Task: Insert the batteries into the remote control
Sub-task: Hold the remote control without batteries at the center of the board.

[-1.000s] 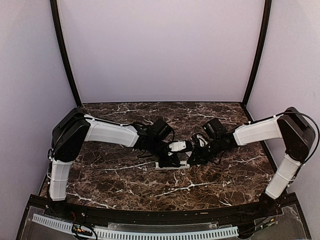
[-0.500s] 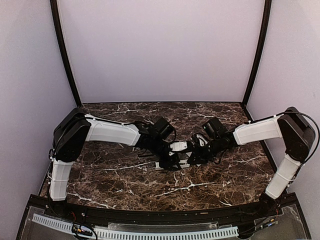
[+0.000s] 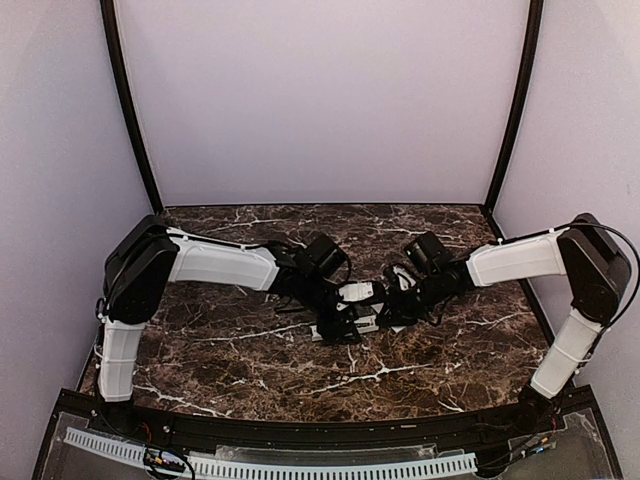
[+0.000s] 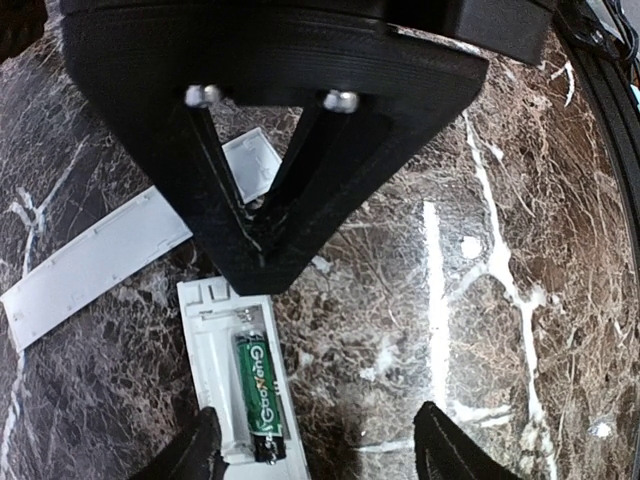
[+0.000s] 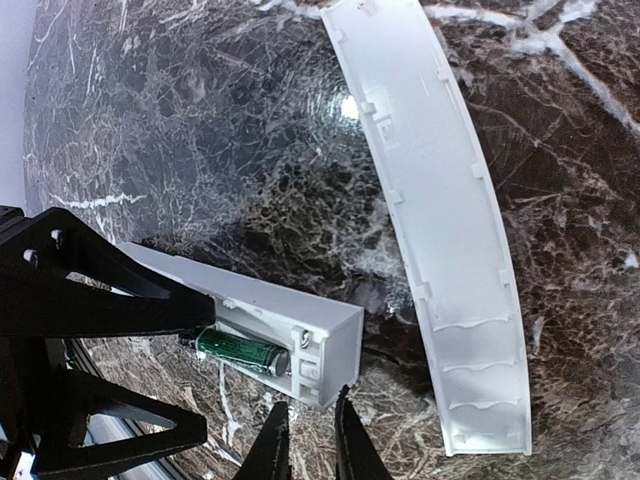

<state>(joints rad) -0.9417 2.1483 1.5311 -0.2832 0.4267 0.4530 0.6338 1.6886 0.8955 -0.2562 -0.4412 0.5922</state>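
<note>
Battery (image 4: 257,385) seated in remote control (image 4: 212,340) on tabletop (image 4: 470,300); second bay looks empty. Left hand (image 4: 325,450) wide, empty, straddling battery. Right hand (image 5: 308,440) narrow, empty, at remote's end. Risk: rising finger snags battery; ungripped remote slides.

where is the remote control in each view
Top external: the remote control is a white sliver at centre, mostly hidden under the two arms' ends.
Left wrist: remote control at bottom left, open side up, with a green battery inside.
Right wrist: remote control left of centre, low, its end toward the camera.
Shared landmark: the white cover strip, lying on the table beside the remote in all three views.
</note>
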